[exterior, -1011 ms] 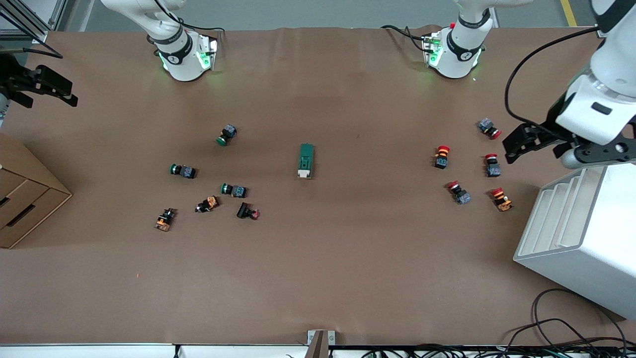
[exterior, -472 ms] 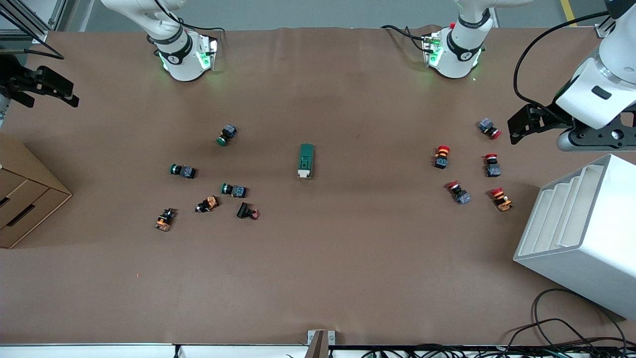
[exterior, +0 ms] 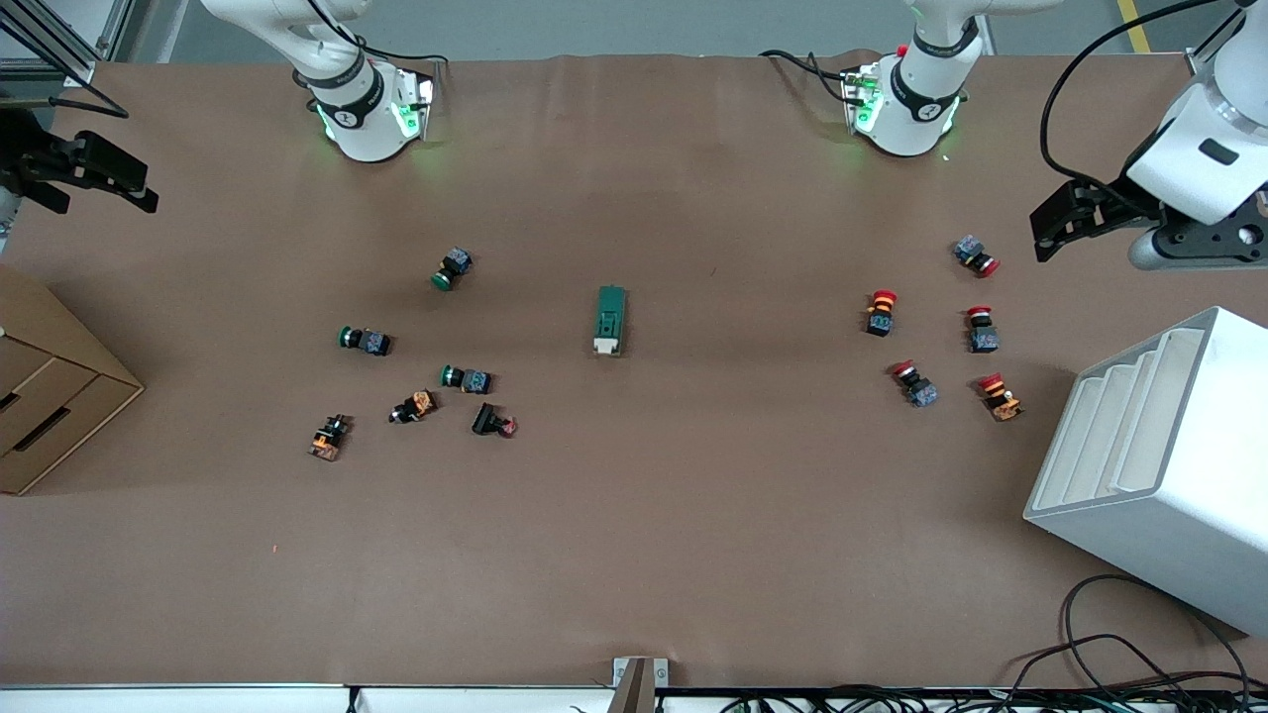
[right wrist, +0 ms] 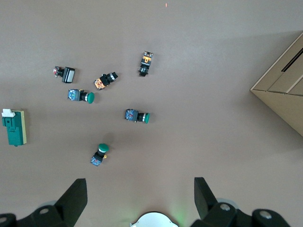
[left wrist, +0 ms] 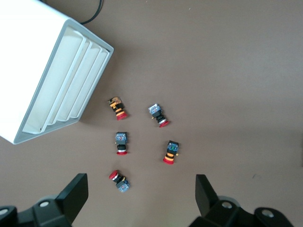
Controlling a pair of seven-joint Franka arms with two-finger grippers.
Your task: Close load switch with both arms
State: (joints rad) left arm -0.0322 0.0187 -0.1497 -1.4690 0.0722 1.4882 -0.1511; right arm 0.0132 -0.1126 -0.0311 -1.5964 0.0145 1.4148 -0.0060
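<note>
The load switch (exterior: 610, 319), a dark green block with a white lever end, lies flat mid-table; it also shows in the right wrist view (right wrist: 14, 126). My left gripper (exterior: 1056, 224) is open and empty, up in the air over the left arm's end of the table, above the red-capped buttons; its jaws stand wide apart in the left wrist view (left wrist: 140, 196). My right gripper (exterior: 127, 188) is open and empty, up over the right arm's end of the table, its jaws wide in the right wrist view (right wrist: 139, 198). Both are well away from the switch.
Several red-capped buttons (exterior: 880, 311) lie toward the left arm's end, beside a white slotted rack (exterior: 1159, 465). Green-capped (exterior: 365, 340) and orange buttons (exterior: 328, 437) lie toward the right arm's end, near a cardboard box (exterior: 50, 396). Cables lie at the near corner.
My left gripper has moved away from the white rack toward the bases' side of the table. The right gripper has barely shifted. The switch has not moved.
</note>
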